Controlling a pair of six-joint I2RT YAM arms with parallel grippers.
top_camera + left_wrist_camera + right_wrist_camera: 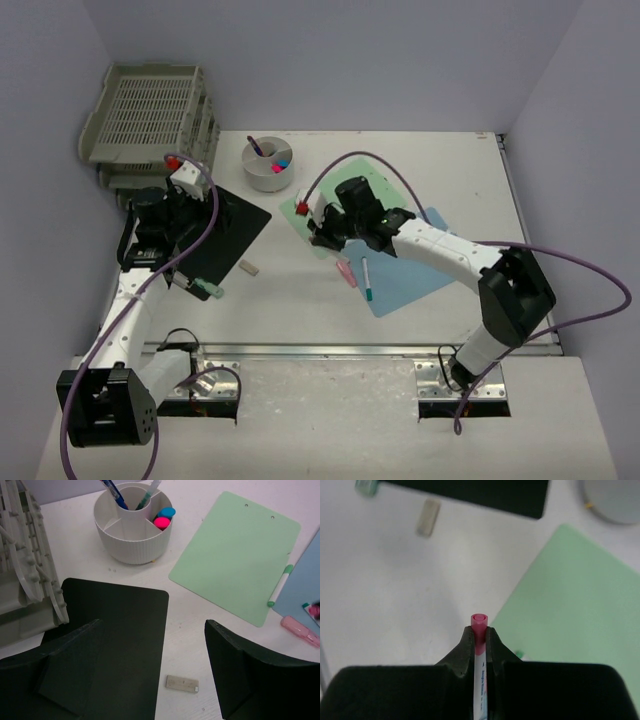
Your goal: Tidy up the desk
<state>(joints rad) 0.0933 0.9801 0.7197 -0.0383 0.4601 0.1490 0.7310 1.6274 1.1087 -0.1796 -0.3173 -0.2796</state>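
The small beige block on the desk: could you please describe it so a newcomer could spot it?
On the large white desk, find the black rectangular sheet. The small beige block lies just off its near edge. It is stubby, unlike the green-capped pen further right.

right gripper (479, 634) clamped tight on a white-barrelled pen with a pink end (479, 619), which pokes out towards 12. Pale green flat board (570, 605) at 3. Black flat mat (485, 492) at 12. Small beige block (427, 517) at 11 on the white desk top (385, 595). Blurred grey round container (615, 500) at 1.
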